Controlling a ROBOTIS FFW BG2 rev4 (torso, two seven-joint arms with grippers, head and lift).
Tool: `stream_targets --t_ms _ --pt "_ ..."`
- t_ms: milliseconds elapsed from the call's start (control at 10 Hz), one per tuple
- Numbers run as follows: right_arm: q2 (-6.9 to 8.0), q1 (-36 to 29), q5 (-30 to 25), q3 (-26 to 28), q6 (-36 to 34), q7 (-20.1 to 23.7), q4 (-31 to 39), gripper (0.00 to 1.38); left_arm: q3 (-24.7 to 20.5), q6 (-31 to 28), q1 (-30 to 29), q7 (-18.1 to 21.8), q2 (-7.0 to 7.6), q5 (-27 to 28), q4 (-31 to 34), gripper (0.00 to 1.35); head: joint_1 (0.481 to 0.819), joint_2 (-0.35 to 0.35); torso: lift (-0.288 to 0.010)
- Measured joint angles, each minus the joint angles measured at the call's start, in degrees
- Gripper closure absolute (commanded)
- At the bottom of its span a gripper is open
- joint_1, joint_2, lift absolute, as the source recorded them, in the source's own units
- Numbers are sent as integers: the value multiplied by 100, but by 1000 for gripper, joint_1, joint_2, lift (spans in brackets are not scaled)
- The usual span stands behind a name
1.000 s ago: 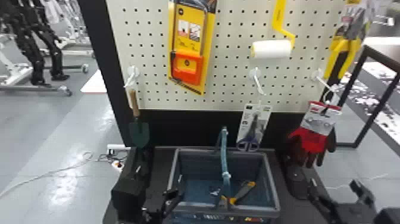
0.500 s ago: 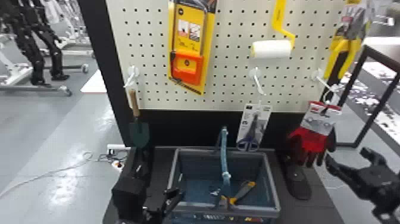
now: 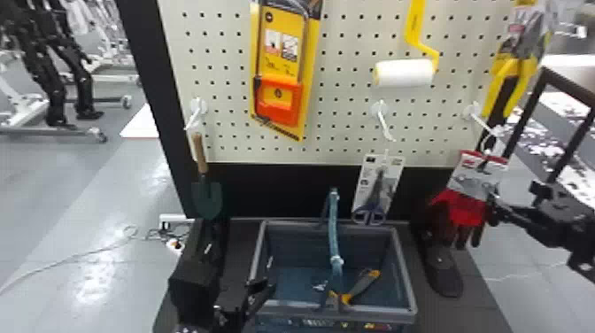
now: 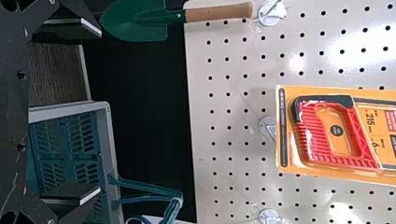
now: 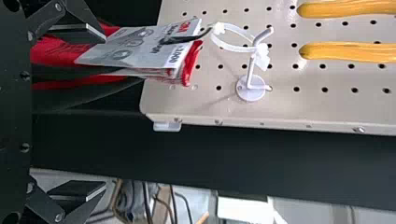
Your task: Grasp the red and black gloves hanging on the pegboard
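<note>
The left end effector (image 4: pixel 93 112) has two flat, angular black fingers (image 4: pixel 70 14) with pale, shiny edges at the tips. Just behind them sits a matte black plate (image 4: pixel 11 116) dotted with small round screw holes (image 4: pixel 21 74). The right end effector (image 5: pixel 93 112) looks just the same, and the arm (image 3: pixel 553 221) behind it is a chain of blocky black segments.

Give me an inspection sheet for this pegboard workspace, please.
Surface: dark tabletop below a white pegboard.
Job's things: red and black gloves hang from a white hook at the board's lower right.
Clutter: grey bin holding tools; trowel, scissors pack, paint roller, saw pack and pliers hanging.
Grippers: right gripper open, gloves beside one finger; left gripper open, low by the bin.
Cables: white cable on the floor.
Surroundings: grey floor.
</note>
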State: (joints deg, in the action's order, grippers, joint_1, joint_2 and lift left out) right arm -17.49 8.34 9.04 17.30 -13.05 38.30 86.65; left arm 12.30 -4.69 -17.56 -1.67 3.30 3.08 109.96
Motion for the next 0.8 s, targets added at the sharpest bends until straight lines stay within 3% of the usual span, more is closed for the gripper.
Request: stream_targets --t_ms 200,400,500,600,800 --pt "-374 218 375 -406 -518 78 -104 160 16 -6 23 0 20 -7 -7 139 549 0 -100" --pt "-468 399 711 -707 -617 114 -292 170 31 -4 36 0 16 -12 -32 139 549 0 -100" --pt "-443 514 797 -803 -560 141 -419 314 44 7 67 0 17 -22 -58 139 549 0 -100" --pt "-401 609 874 -867 -454 159 -551 757 56 22 92 0 18 -31 -78 139 549 0 -100" --pt "-359 674 941 -889 -319 161 -672 1204 66 44 102 0 14 -41 -89 139 549 0 -100"
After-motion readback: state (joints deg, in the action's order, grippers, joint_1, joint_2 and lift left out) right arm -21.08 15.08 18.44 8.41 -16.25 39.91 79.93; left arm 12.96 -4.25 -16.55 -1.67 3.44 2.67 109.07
